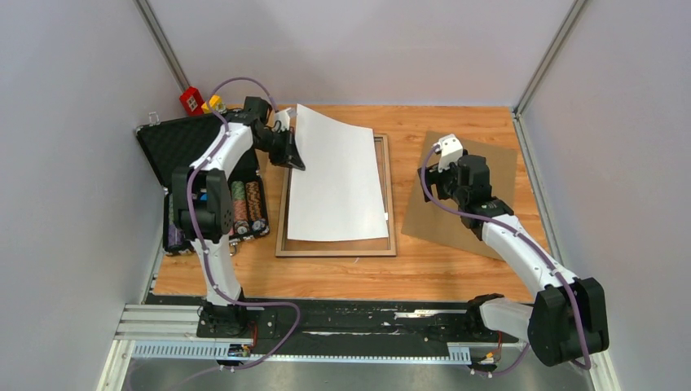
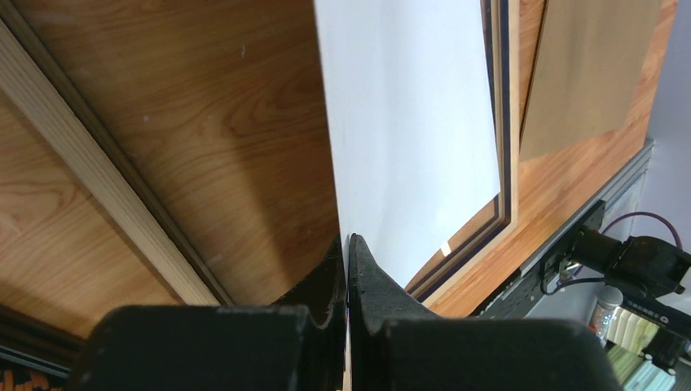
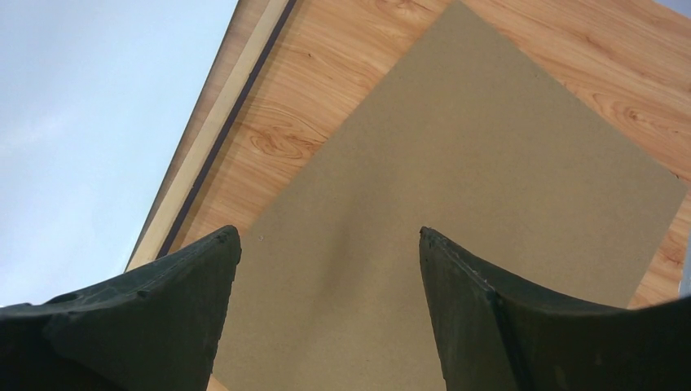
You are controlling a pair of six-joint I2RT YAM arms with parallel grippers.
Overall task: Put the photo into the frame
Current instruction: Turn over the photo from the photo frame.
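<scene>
The photo [image 1: 338, 179] (white back up) lies tilted over the frame [image 1: 336, 247], with its far left edge raised and pinched between the left fingers [image 2: 376, 281]. The right fingers [image 3: 163, 301] are spread above the brown panel [image 3: 456, 163] on the bench [image 1: 448, 265].

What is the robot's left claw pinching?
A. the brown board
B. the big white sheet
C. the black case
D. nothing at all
B: the left gripper is shut on the edge of the photo, which shows its white back and lies over the frame. The right gripper hangs open above the brown board.
</scene>
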